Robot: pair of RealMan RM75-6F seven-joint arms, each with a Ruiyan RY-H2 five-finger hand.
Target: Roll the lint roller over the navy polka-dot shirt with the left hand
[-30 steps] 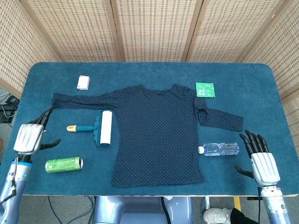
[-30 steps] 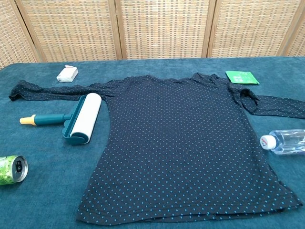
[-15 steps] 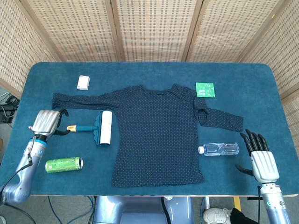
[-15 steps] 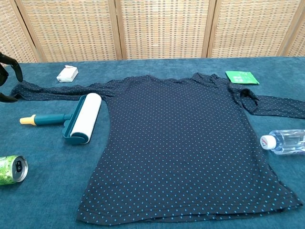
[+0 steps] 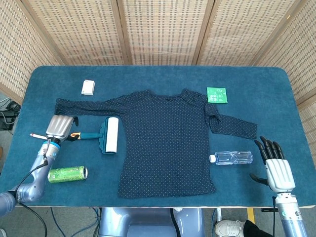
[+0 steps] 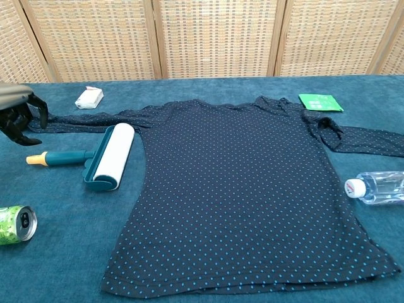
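Blue table (image 5: 163, 79): lint roller (image 5: 101, 135) just right of hovering left hand (image 5: 59, 127).

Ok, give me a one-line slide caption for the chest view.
Left robot hand hovers near the lint roller beside the polka-dot shirt.

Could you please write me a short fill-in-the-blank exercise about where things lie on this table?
1. The teal-handled lint roller lies on the blue ____, beside the navy polka-dot shirt.
2. The clear plastic bottle lies nearest the ____ hand.
3. The can is ____ in colour.

Missing words: tablecloth; right; green
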